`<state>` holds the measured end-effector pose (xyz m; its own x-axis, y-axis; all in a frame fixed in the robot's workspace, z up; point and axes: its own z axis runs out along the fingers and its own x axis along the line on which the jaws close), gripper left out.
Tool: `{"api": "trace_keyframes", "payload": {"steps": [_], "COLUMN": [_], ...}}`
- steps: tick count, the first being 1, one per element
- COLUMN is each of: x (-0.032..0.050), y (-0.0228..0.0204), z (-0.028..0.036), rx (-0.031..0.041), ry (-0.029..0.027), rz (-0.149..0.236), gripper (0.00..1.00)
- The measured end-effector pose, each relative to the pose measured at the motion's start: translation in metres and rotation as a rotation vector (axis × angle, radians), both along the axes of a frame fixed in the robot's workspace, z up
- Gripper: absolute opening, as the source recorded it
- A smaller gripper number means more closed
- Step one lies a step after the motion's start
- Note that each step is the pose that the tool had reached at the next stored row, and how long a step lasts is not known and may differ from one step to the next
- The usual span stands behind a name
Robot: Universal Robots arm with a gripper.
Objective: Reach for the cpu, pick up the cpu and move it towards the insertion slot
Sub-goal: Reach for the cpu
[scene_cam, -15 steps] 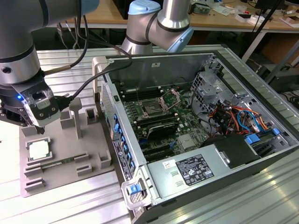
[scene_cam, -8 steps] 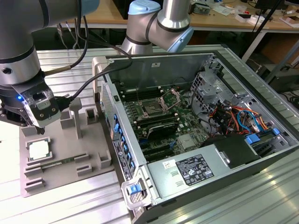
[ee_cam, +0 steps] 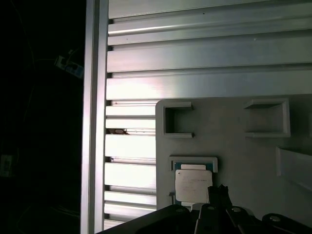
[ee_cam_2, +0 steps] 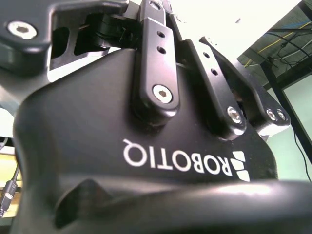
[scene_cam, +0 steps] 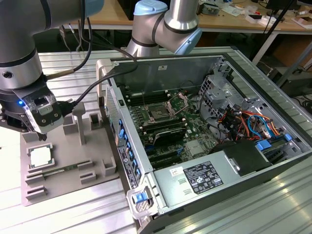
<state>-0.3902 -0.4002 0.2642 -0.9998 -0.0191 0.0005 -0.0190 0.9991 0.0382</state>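
Observation:
The cpu (scene_cam: 41, 157) is a small silvery-white square lying flat in a recess at the near-left end of the grey tray (scene_cam: 66, 146). My gripper (scene_cam: 41, 133) hangs just above it, a little toward the far side, without touching it. In the first wrist view the cpu (ee_cam: 193, 185) sits in its pocket of the tray (ee_cam: 234, 146), with the dark tip of the gripper (ee_cam: 219, 195) beside its corner. The insertion slot (scene_cam: 158, 113) is a dark square socket with its metal frame raised, on the green board inside the open case. The gripper's black body (ee_cam_2: 146, 156) is close up in the second wrist view.
A long green memory stick (scene_cam: 58, 170) lies in the tray near the cpu. Upright grey posts (scene_cam: 79, 122) stand on the tray between the gripper and the computer case's side wall (scene_cam: 124, 146). An arm joint (scene_cam: 168, 22) hangs over the case's back. Slatted aluminium table (ee_cam: 195, 58) lies around.

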Motion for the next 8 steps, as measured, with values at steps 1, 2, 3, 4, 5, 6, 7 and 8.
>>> {"api": "trace_keyframes", "payload": {"steps": [1,2,3,4,5,6,7,8], "x": [0.0000,0.0000,0.0000,0.0000,0.0000,0.0000,0.0000,0.0000], "y": [0.0000,0.0000,-0.0001,-0.0001,-0.0001,-0.0002,-0.0002,-0.0003], "z": [-0.0001,-0.0003,-0.0005,-0.0006,-0.0007,-0.0009,-0.0011,-0.0012], "rx": [0.0000,0.0001,0.0001,0.0000,0.0001,0.0001,0.0000,0.0000], "ry": [0.0000,0.0000,0.0000,0.0000,0.0000,0.0000,0.0000,0.0000], "rz": [0.000,0.000,0.000,0.000,0.000,0.000,0.000,0.000], "gripper": [0.11,0.11,0.11,0.11,0.11,0.11,0.11,0.11]}}
